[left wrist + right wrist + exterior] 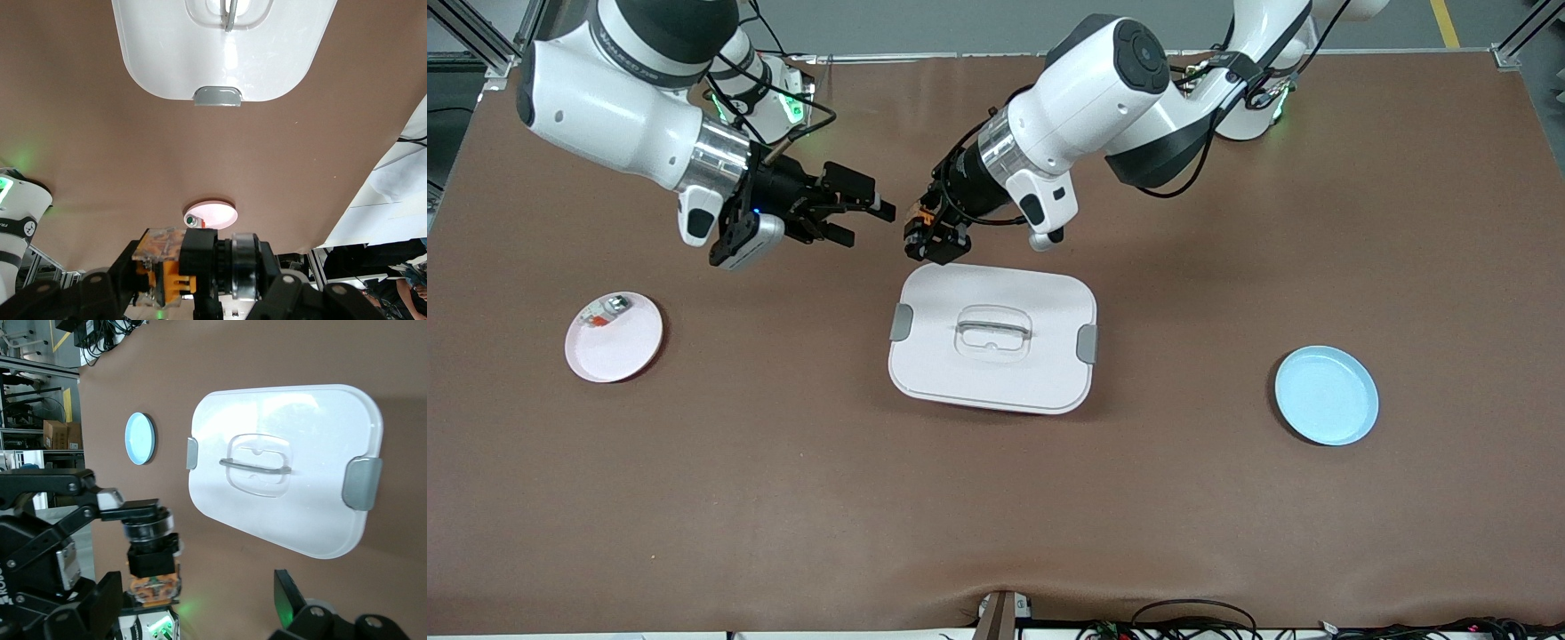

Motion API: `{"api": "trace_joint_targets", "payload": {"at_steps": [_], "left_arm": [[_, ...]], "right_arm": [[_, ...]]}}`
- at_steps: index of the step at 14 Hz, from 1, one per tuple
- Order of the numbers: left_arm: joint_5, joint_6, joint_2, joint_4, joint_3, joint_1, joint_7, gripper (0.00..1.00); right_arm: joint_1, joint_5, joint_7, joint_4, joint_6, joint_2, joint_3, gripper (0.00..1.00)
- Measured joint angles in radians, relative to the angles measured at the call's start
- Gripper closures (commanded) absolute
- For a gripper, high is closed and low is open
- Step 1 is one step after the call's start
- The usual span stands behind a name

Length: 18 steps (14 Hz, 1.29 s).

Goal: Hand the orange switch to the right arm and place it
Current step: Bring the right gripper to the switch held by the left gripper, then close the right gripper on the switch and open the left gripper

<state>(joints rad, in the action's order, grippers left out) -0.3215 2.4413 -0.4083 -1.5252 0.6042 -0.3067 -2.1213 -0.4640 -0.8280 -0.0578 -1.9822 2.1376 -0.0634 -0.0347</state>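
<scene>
The orange switch (919,217), a small black body with an orange part, hangs in the air with my left gripper (925,238) shut on it. It is above the table beside the white lidded box's edge toward the robots' bases. The left wrist view shows the switch (175,268) clamped between the black fingers. My right gripper (864,224) faces it at the same height, open and holding nothing. In the right wrist view the switch (153,555) sits just ahead of my open right gripper (199,595), close to one finger (107,600) and touching neither.
A white lidded box (996,378) with grey clips lies mid-table. A pink plate (618,354) holding a small silver-and-clear piece (605,313) is toward the right arm's end. An empty blue plate (1325,396) is toward the left arm's end.
</scene>
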Motion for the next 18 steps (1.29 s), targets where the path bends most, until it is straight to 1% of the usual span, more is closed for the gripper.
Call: {"api": "trace_joint_targets", "payload": {"at_steps": [6, 14, 15, 17, 18], "left_arm": [[0.0, 0.01, -0.012, 0.009, 0.0, -0.01, 0.0, 0.81], [0.0, 0.011, -0.012, 0.019, 0.0, -0.011, 0.0, 0.81], [0.0, 0.011, -0.012, 0.019, 0.0, -0.011, 0.0, 0.81], [0.0, 0.011, -0.012, 0.02, 0.0, -0.012, 0.0, 0.81], [0.0, 0.011, -0.012, 0.021, 0.0, -0.012, 0.0, 0.81]], "right_arm": [[-0.065, -0.005, -0.051, -0.003, 0.068, 0.0, 0.0, 0.0], [-0.082, -0.005, -0.051, -0.015, 0.1, 0.006, 0.0, 0.0], [-0.083, -0.005, -0.049, -0.017, 0.106, 0.009, 0.0, 0.07], [-0.083, -0.005, -0.044, -0.018, 0.111, 0.015, 0.0, 0.34], [-0.083, -0.005, -0.042, -0.018, 0.112, 0.018, 0.0, 0.44]]}}
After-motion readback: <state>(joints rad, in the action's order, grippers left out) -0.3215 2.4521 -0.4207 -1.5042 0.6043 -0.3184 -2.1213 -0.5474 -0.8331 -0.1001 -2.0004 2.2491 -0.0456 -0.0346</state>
